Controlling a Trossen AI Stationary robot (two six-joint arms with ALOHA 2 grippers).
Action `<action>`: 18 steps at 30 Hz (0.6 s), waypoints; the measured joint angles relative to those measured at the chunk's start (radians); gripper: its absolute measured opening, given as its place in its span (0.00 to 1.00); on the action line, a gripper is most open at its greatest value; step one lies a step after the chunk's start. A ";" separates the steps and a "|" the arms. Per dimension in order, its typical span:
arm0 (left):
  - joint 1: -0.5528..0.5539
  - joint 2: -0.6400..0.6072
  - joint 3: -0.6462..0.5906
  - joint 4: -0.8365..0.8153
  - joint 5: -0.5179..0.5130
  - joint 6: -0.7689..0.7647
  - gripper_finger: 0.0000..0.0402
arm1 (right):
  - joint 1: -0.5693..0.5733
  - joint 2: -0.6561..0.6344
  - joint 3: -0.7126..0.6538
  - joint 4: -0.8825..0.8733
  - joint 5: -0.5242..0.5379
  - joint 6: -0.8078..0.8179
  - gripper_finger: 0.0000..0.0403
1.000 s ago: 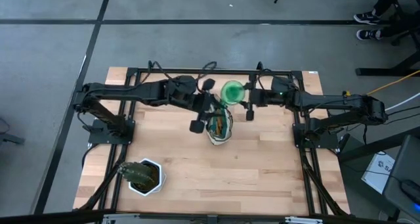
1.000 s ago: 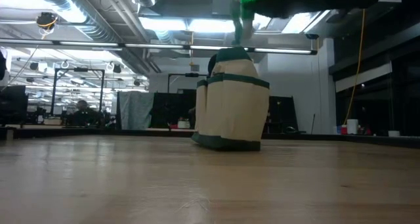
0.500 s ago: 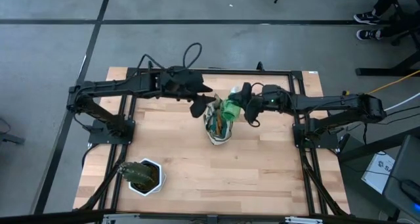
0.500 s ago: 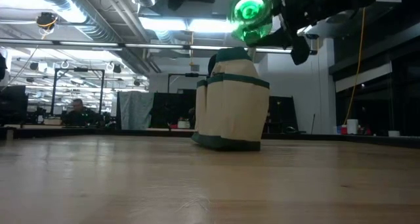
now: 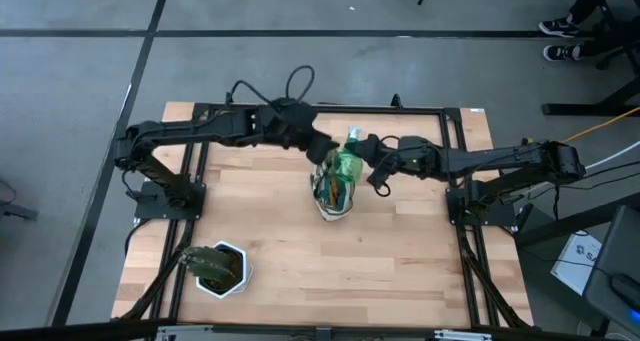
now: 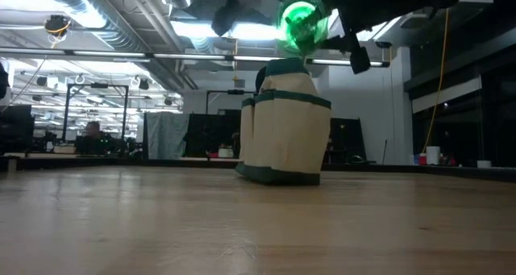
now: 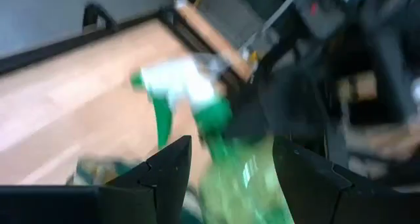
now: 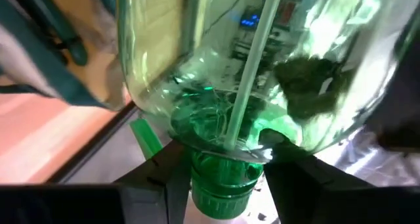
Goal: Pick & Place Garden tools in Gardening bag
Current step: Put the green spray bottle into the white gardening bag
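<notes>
1. The gardening bag (image 5: 334,193) is standing upright near the middle of the tabletop (image 5: 400,261), slightly toward 12 o'clock, with several tool handles poking up out of its open mouth; which tools they are cannot be told.
2. In the low view the gardening bag (image 6: 284,126) is showing its cream fabric, dark green trim at the base and a side pocket.
3. The green spray bottle (image 5: 348,164) is hanging in the air just over the bag's 12 o'clock to 1 o'clock rim, tilted, with its white-and-green spray head pointing toward 12 o'clock.
4. The right jaws (image 5: 368,167) are reaching in from 3 o'clock and are clamped on the spray bottle at its neck; in the right wrist view the two dark fingers are sitting either side of the bottle's green collar, with the translucent body (image 8: 243,73) filling the view.
5. In the low view the spray bottle (image 6: 302,21) is glowing green directly above the top of the bag, not touching it.
6. The left jaws (image 5: 322,149) are hovering at about 11 o'clock of the bag, just beside the bottle, standing apart and holding nothing.
7. The left wrist view is showing the bottle's white head (image 7: 180,83) beyond its own spread fingers.
8. A white pot with a green plant (image 5: 220,268) is sitting well apart near the tabletop's 7 o'clock corner.
</notes>
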 joint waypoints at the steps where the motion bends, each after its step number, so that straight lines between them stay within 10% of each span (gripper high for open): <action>1: 0.013 0.000 0.000 0.023 0.000 -0.011 0.52 | 0.005 0.000 0.000 0.012 -0.003 -0.012 0.42; 11: 0.107 0.063 0.000 0.186 0.146 -0.035 0.52 | 0.037 0.000 0.000 0.019 -0.014 -0.110 0.42; 18: 0.111 0.134 0.000 0.301 0.380 0.399 0.52 | 0.059 0.000 0.000 0.040 -0.113 -0.039 0.42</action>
